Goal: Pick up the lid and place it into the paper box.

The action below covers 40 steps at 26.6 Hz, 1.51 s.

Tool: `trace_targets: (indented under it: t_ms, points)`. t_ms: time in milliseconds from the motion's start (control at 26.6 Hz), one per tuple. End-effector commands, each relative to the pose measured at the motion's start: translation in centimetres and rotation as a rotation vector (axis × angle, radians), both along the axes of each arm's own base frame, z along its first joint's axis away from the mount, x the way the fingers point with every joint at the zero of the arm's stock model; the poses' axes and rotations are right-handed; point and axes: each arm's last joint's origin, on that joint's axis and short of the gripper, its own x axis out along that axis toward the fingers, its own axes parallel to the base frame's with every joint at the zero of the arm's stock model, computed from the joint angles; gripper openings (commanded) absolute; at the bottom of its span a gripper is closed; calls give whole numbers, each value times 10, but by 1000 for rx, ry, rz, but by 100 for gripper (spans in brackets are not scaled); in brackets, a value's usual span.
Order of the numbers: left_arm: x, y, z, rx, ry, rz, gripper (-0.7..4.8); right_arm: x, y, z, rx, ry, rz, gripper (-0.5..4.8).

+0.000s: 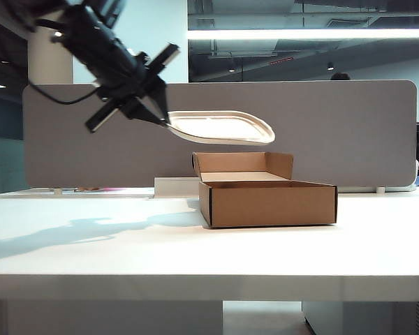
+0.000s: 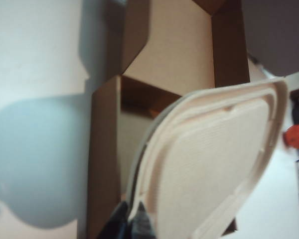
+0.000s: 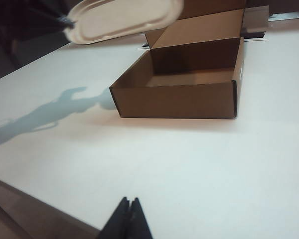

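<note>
- The lid [image 1: 221,127] is held up in the air above the paper box [image 1: 265,202], clear of it, with its long side roughly level and its far end over the box's upright rear flap [image 1: 232,163].
- The lid is gripped at its left end by the left gripper [image 1: 162,118], whose fingers are closed tight on the rim; the arm [image 1: 101,45] is seen reaching in from the upper left of the exterior view.
- In the left wrist view, the dark fingertips [image 2: 139,224] are seen pinched on the lid's [image 2: 214,164] edge, with the open box [image 2: 139,104] below and beyond it.
- The box is seen resting on the white table [image 1: 91,244], its interior empty and its flap standing at the back.
- The right gripper [image 3: 127,219] is seen low over the table near its front edge, well apart from the box [image 3: 184,94]; its fingers are pressed together and nothing is held in them.
- From the right wrist view, the lid [image 3: 122,17] is seen raised above and beside the box's near corner.
- A shadow of the arm [image 1: 77,234] is cast on the table left of the box.
</note>
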Motion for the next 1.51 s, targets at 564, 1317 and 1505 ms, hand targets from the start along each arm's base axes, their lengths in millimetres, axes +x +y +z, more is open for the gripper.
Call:
trace_targets:
  t_ms: [564, 1317, 1505]
  points:
    - [38, -72, -31, 344, -58, -94, -6, 1, 0, -1, 1, -3, -17, -8]
    - [31, -80, -6, 524, -153, -228, 198, 1, 0, -1, 1, -4, -19, -8]
    - [22, -61, 47, 557, -198, -227, 173, 1, -1, -1, -4, -5, -42, -8]
